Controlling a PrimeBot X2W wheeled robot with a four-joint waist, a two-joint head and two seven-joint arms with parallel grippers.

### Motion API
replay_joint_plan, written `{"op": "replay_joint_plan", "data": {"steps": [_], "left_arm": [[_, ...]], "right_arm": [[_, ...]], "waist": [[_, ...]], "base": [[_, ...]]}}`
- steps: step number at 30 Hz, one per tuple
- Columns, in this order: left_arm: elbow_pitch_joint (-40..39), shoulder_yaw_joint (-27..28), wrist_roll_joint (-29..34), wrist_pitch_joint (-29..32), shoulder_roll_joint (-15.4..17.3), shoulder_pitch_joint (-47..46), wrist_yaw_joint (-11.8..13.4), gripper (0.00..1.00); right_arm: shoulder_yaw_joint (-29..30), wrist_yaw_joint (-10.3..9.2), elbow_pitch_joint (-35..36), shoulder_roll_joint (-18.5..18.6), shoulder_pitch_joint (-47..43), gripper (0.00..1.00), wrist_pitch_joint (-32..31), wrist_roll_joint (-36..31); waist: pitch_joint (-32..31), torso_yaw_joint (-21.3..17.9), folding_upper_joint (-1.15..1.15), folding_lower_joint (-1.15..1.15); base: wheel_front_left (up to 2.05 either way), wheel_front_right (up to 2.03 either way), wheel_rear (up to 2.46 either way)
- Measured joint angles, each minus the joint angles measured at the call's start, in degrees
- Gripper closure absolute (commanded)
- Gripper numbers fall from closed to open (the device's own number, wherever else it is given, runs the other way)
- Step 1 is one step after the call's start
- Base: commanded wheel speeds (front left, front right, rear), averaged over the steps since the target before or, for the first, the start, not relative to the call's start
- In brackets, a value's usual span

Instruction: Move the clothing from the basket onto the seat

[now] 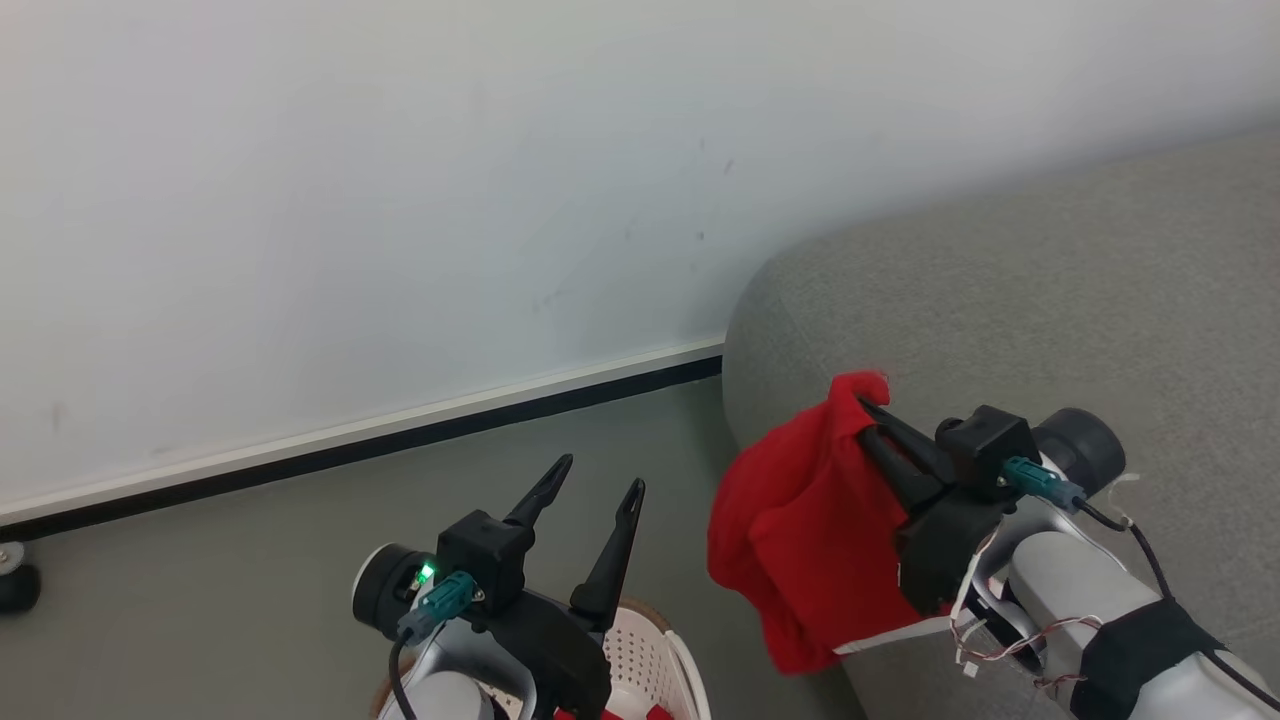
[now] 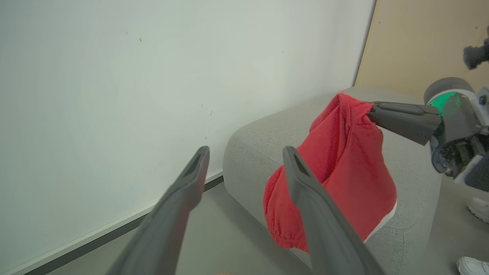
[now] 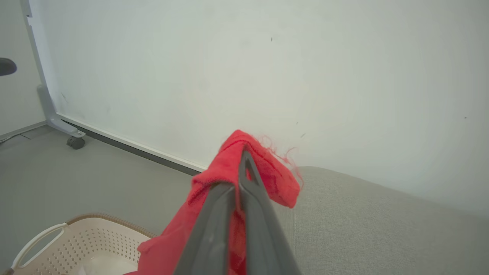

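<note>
Pale wall point(image 1: 400, 200) and grey floor point(image 1: 250, 560) are recorded behind the work, with a dark caster point(image 1: 18, 580) at the wall's foot. Red clothing point(image 1: 800, 540) with a white hem strip is pinched in the closed right gripper point(image 1: 868, 410) and hangs before the rounded end of the grey seat point(image 1: 1050, 300); contact cannot be confirmed. The left gripper point(image 1: 601, 474) is held spread and empty above the basket point(image 1: 650, 650).
</note>
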State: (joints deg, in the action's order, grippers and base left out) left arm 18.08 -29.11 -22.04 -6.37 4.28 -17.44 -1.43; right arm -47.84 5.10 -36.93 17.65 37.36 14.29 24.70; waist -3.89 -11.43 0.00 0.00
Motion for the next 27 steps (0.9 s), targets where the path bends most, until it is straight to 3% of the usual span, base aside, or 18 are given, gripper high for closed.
{"op": "replay_joint_plan", "data": {"steps": [12, 27], "left_arm": [[-0.58, -1.11, -0.08, -2.41, -0.10, 2.80, 0.00, 0.00], [-0.46, -3.37, -0.05, -3.39, -0.51, 3.85, -0.01, 0.00]], "right_arm": [[3.32, -4.17, 10.26, 5.93, -1.46, 1.00, 0.00, -1.01], [6.42, -7.22, 18.84, 11.84, -3.23, 1.00, 0.01, -1.56]], "waist": [[-0.20, -6.91, 0.00, 0.00], [1.00, -15.27, 0.00, 0.00]], "base": [[0.00, 0.00, 0.00], [0.00, 0.00, 0.00]]}}
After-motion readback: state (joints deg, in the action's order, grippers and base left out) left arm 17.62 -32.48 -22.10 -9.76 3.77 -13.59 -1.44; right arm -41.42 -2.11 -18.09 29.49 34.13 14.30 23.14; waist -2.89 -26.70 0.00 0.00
